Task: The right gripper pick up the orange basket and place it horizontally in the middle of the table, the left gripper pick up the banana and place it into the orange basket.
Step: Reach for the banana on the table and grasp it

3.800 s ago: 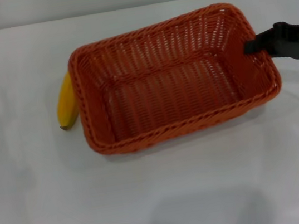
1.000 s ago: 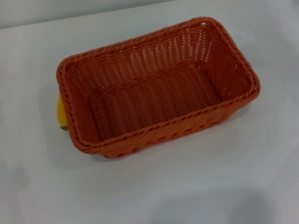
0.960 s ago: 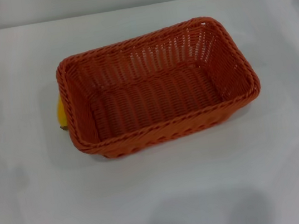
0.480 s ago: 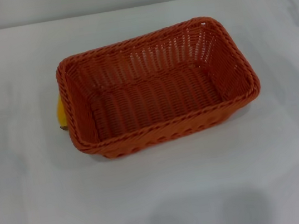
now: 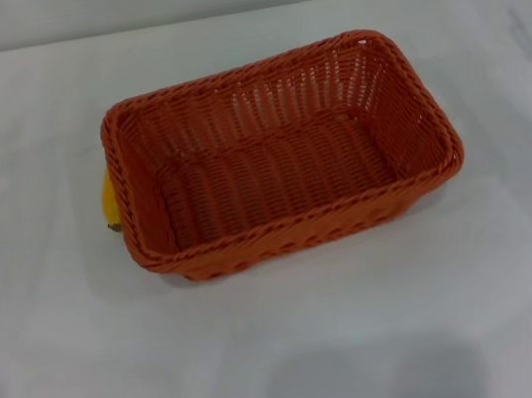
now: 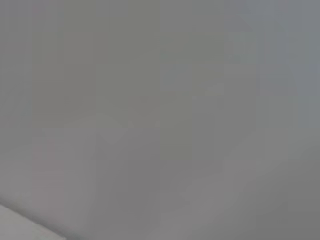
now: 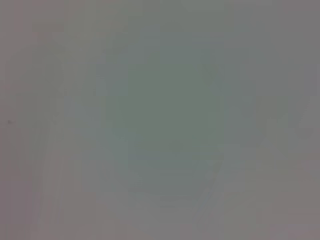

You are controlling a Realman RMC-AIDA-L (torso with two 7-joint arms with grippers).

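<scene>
Judging banana [image 5: 108, 205] smooth, light, slippery, wedged against basket [image 5: 279, 152] on table [image 5: 289, 356]; best pinched mid-body; both grippers unseen, jaws untellable.

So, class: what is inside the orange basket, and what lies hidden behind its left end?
The orange basket is empty; only its woven floor shows. Behind its left end, a yellow sliver of the banana peeks out on the table; the rest is covered by the rim.

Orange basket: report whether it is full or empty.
Empty. The head view shows only bare weave inside the orange basket; the banana lies outside on the table, against its left end wall.
</scene>
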